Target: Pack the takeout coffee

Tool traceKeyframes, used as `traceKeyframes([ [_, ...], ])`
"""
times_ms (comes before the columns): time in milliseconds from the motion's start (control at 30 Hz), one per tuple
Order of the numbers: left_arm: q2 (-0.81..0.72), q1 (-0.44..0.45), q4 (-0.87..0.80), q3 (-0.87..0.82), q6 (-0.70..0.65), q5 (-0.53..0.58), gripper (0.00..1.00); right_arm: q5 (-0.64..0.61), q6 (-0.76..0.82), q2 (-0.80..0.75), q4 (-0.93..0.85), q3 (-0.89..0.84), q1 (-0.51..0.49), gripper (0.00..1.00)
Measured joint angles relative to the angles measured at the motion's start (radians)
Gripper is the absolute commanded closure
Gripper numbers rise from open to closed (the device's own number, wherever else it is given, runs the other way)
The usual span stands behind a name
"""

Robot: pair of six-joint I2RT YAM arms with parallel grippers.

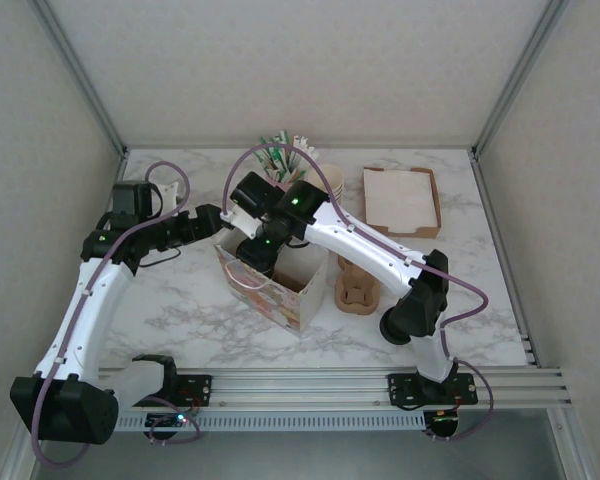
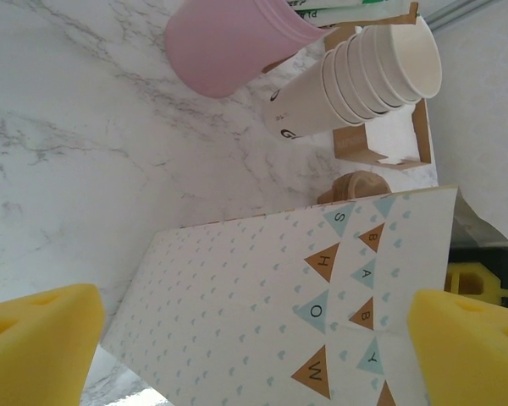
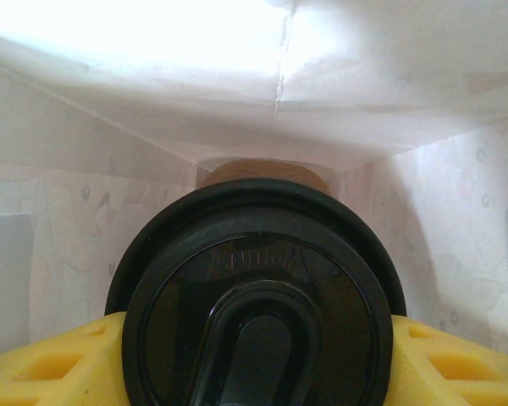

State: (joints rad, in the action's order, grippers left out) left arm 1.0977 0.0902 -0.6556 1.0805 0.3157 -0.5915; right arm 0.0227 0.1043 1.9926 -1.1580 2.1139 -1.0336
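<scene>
1. The right gripper (image 3: 254, 372) is clamped on the takeout coffee (image 3: 254, 288), a small tan-brown paper cup topped with a round black plastic lid. Its yellow foam fingers (image 3: 51, 364) press against the lid's rim from the left and the right.
2. The takeout coffee sits inside the white patterned paper gift bag (image 1: 280, 295), and the bag's pale inner walls surround it in the right wrist view. Whether the cup rests on the bag's bottom cannot be told.
3. In the top view the bag stands upright and open near the middle of the white marble-patterned table (image 1: 180, 300). The right arm (image 1: 365, 250) reaches into its mouth from the right.
4. The left gripper (image 2: 254, 321) is spread wide at the bag's far left corner. The bag's outer face, printed with blue hearts and pennants, lies between its yellow fingers (image 2: 34, 338). Whether they touch the paper cannot be told.
5. Beyond the bag stands a pink plastic cup (image 2: 229, 42) holding packets. A stack of lidless cream paper cups (image 2: 372, 76) is just to its right.
6. A brown moulded cardboard cup carrier (image 1: 358, 290) lies just right of the bag.
7. A shallow open cardboard tray (image 1: 400, 200) sits further right, toward the far side.
</scene>
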Motion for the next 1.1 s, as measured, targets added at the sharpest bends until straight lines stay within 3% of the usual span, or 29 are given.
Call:
traceKeyframes([
  [1100, -0.026, 0.007, -0.035, 0.000, -0.002, 0.285, 0.10, 0.008, -0.016, -0.029, 0.107, -0.172, 0.000, 0.44],
])
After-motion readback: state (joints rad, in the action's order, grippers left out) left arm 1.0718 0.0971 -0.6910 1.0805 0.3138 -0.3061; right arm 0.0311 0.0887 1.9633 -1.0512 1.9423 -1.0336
